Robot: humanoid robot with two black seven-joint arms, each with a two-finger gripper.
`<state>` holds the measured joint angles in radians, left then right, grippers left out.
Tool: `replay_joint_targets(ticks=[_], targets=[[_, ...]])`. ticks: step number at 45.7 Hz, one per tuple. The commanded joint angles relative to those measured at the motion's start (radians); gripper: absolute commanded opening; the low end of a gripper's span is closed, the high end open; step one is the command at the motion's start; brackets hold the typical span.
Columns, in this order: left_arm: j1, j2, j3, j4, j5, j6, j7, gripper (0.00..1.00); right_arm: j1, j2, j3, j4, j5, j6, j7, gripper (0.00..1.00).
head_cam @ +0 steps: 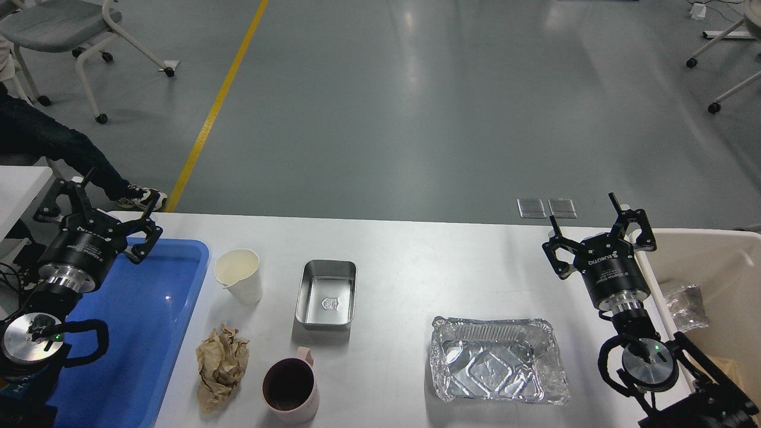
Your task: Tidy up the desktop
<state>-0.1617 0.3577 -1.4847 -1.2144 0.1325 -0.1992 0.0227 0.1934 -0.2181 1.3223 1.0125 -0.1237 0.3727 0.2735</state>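
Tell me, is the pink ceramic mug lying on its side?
No, the pink ceramic mug stands upright on the white desktop, its opening facing up.

We are looking down at the desktop (416, 261), where a paper cup (239, 275), steel tin (326, 293), crumpled brown paper (222, 367), pink mug (291, 391) and foil tray (498, 368) are sitting, our left gripper (116, 208) and right gripper (584, 221) hovering open

The blue tray (172, 309) is partly hidden beneath the left arm, its near end cut off. Right of the foil pan (498, 360), the beige bin (701, 249) runs off-frame.
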Motion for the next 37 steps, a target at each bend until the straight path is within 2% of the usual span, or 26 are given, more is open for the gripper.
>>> replay_joint_targets(ticks=[1, 6, 13, 18, 26, 37], targets=[[0.048, 0.046, -0.006, -0.094, 0.116, 0.081, -0.029, 0.96, 0.001, 0.000, 0.000, 0.000, -0.002, 0.000, 0.000, 1.00], [0.077, 0.076, 0.012, -0.169, 0.193, 0.119, -0.023, 0.96, 0.001, 0.000, 0.000, 0.000, -0.011, 0.000, 0.000, 1.00], [0.126, 0.170, 0.059, -0.189, 0.230, 0.132, -0.015, 0.96, 0.000, -0.001, 0.000, 0.000, -0.013, 0.000, 0.000, 1.00], [0.146, 0.280, 0.142, -0.195, 0.230, 0.135, -0.017, 0.96, 0.000, -0.001, -0.001, -0.002, -0.013, 0.000, 0.000, 1.00], [0.157, 0.493, 0.297, -0.232, 0.230, 0.188, -0.018, 0.96, 0.006, 0.000, -0.002, -0.006, -0.013, 0.000, 0.000, 1.00], [0.159, 0.724, 0.409, -0.313, 0.230, 0.190, -0.018, 0.96, 0.005, -0.001, -0.002, -0.009, -0.043, 0.000, 0.000, 1.00]])
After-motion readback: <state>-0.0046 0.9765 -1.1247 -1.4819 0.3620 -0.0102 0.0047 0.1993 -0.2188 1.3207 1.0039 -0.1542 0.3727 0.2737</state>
